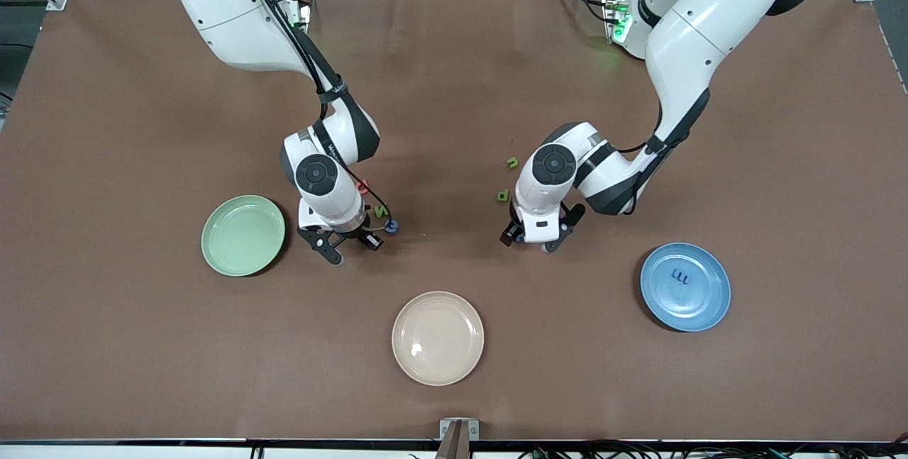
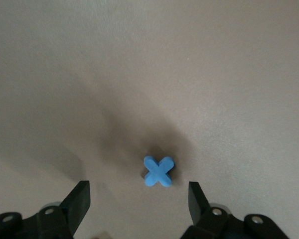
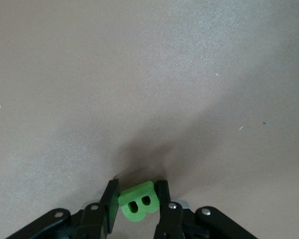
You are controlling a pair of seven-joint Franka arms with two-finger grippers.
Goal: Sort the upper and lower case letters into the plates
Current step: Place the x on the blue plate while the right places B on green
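Observation:
My right gripper (image 3: 137, 199) is shut on a green letter B (image 3: 136, 203) and holds it just above the bare table; in the front view the right gripper (image 1: 351, 246) is beside the mint green plate (image 1: 243, 235). My left gripper (image 2: 138, 199) is open, low over a blue letter X (image 2: 158, 171) that lies on the table just ahead of its fingertips. In the front view the left gripper (image 1: 532, 240) hides the X. The blue plate (image 1: 702, 299) holds one blue letter (image 1: 681, 276). The mint green plate holds nothing.
Loose letters lie by the right gripper: a pink-red one (image 1: 362, 186), a green N (image 1: 381, 211), a blue one (image 1: 391, 226). Two green letters (image 1: 512, 161) (image 1: 503, 195) lie by the left arm's wrist. A cream-beige plate (image 1: 438, 338) sits nearest the front camera.

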